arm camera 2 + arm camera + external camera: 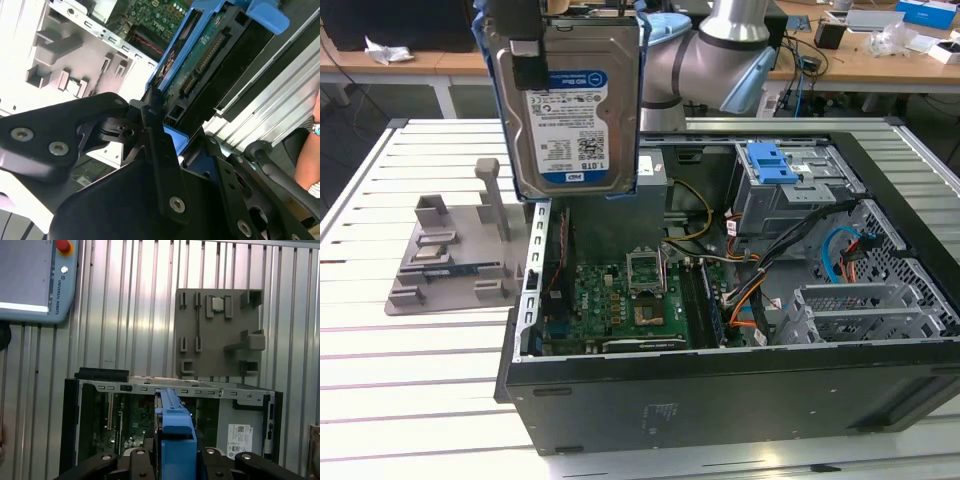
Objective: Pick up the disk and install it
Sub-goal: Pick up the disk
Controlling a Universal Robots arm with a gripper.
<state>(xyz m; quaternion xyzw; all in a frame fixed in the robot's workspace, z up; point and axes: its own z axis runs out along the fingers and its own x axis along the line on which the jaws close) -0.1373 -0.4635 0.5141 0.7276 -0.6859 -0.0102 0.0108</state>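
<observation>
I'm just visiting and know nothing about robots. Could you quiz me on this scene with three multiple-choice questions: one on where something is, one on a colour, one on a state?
1. Where is the disk?
A. Held in the air above the open computer case
B. Lying flat beside the case
C. Slid fully into the case

2. What colour is the frame around the disk?
A. Red
B. Yellow
C. Blue

3. What is the gripper doing?
A. Open and empty
B. Shut on the disk
C. Shut on a screwdriver

Answers:
1 A: the exterior view shows it up over the case, whose green circuit board lies exposed.
2 C: blue plastic edges the disk in both wrist views.
3 B: the fingers press the blue frame from both sides in the first wrist view.
</observation>
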